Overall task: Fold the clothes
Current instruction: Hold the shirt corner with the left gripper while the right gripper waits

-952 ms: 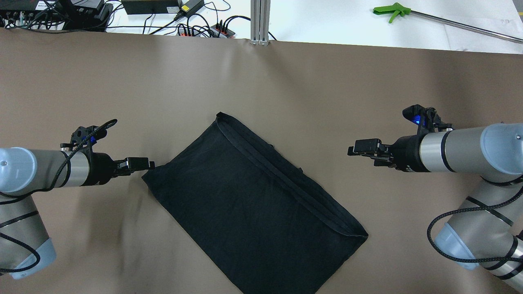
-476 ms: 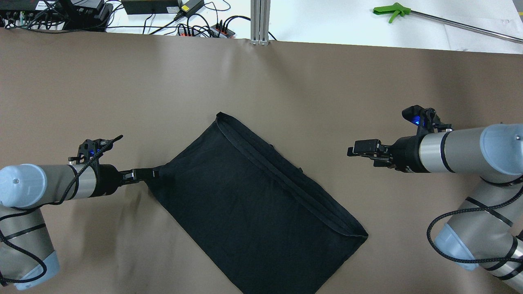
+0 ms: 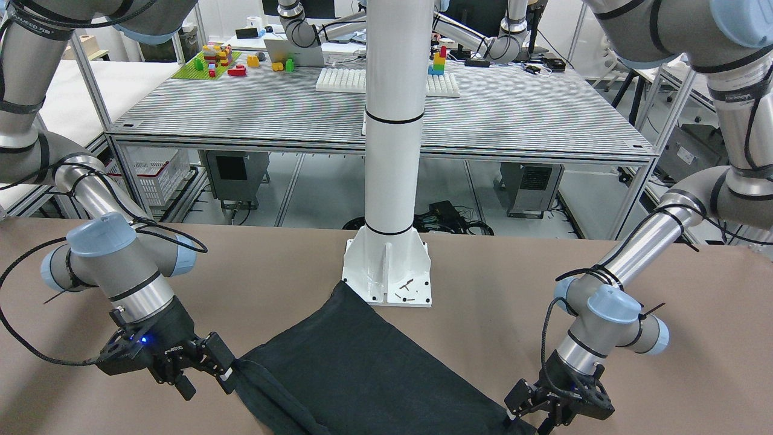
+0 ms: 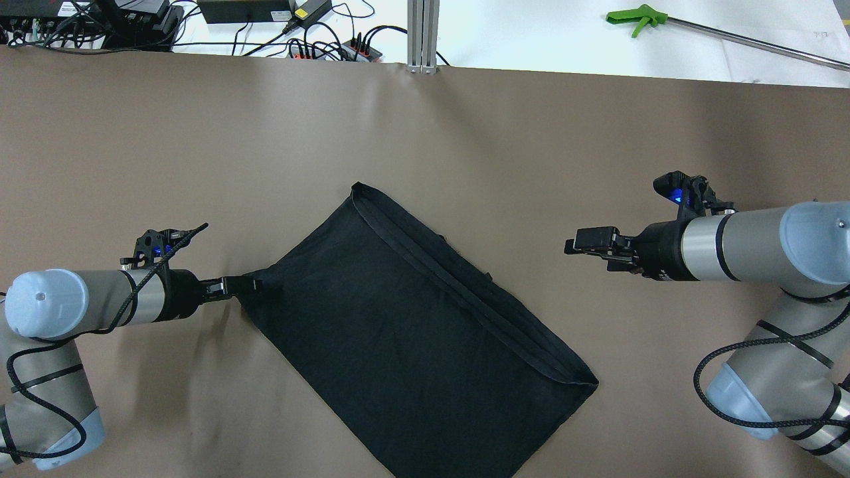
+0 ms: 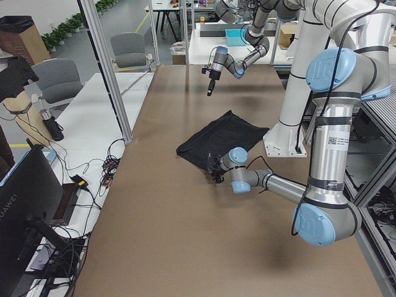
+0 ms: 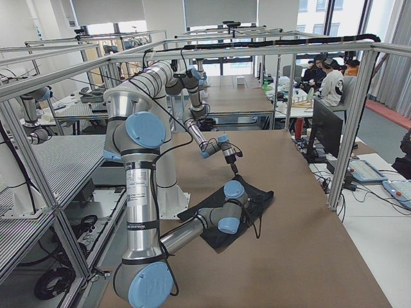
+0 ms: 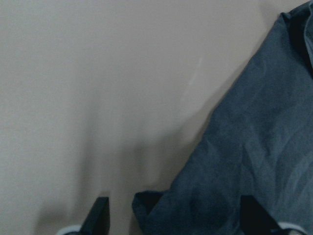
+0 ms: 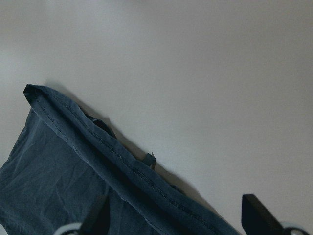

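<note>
Now, from the front, I am seeing the cloth (image 3: 362, 374) lying flat on the brown table (image 3: 694, 314), one corner just beside the pillar base (image 3: 386, 266); a slatted bench (image 3: 513, 121) is standing behind. Overhead, the cloth's long axis is running diagonally, far left to near right. Its hemmed edge is facing the right gripper (image 4: 572, 243), which is hovering well apart from it. The left gripper (image 4: 242, 285) is sitting at the cloth's left corner. Brown tabletop is stretching wide beyond the far edges, and the near corner is running off frame. Left wrist: fingers (image 7: 100, 218) are standing apart, the corner lying between them. Right wrist: fingers (image 8: 254, 210) are spread, gripping nothing.
</note>
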Controlling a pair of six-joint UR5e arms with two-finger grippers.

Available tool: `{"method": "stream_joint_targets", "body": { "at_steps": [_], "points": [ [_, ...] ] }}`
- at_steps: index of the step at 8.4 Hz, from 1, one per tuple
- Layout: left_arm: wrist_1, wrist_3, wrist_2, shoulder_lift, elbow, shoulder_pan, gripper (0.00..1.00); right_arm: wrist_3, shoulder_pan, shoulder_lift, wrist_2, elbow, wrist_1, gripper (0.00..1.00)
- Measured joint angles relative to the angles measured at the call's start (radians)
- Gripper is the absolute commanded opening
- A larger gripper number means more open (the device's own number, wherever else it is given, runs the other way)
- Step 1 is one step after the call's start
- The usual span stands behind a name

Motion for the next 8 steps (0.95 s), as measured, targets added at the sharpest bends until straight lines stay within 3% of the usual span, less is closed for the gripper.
{"method": "stream_joint_targets", "body": {
  "at_steps": [2, 3, 8],
  "points": [
    [0.0, -0.003, -0.002, -0.024, 0.021, 0.0, 0.04, 0.0, 0.0, 0.0, -0.001, 0.0, 0.0, 0.95],
    [0.0, -0.003, -0.006, -0.027, 0.023, 0.0, 0.0, 0.0, 0.0, 0.0, -0.001, 0.0, 0.0, 0.95],
    [0.011, 0.008, -0.051, -0.02, -0.016, -0.007, 0.0, 0.0, 0.003, -0.001, -0.002, 0.0, 0.0, 0.95]
  ]
}}
